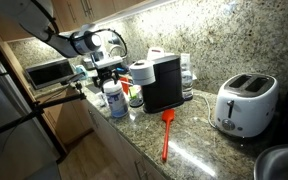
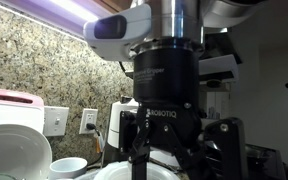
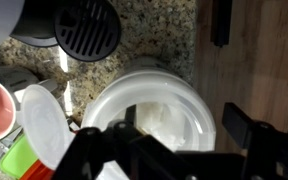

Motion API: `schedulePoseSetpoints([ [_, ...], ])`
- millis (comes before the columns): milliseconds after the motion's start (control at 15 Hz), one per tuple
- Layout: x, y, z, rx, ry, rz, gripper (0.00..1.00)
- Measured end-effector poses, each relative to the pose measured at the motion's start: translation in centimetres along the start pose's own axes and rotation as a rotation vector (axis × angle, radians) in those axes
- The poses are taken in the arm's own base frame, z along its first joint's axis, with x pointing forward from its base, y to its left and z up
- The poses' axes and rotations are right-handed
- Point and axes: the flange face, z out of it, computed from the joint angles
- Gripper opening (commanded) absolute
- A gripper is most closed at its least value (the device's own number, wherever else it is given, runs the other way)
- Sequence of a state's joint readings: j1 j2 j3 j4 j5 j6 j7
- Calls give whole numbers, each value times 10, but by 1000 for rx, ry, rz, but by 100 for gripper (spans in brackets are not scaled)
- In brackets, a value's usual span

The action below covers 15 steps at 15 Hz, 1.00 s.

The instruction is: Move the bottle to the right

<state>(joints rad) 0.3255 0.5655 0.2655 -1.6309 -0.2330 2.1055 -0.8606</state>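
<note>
Bottle (image 3: 159,95): wide white plastic, probably light and slippery; my jaws are hanging wide above; I'm favouring its sides.

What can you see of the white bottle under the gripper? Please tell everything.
The bottle is wide, white and plastic-looking, with an open top and a blue-and-white label. It stands upright on the granite counter, beside the black appliance in an exterior view. The open gripper hangs right above it, one finger over the opening, the other outside the rim; contact cannot be told.
</note>
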Motion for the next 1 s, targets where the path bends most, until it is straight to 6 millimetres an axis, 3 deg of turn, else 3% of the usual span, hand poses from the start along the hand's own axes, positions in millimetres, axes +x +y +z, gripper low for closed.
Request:
schedulePoseSetpoints([
  [267, -1, 1, 1, 4, -2, 2, 27],
  [400, -1, 0, 2, 7, -4, 2, 18],
  [1000, 0, 2, -3, -5, 4, 3, 15],
])
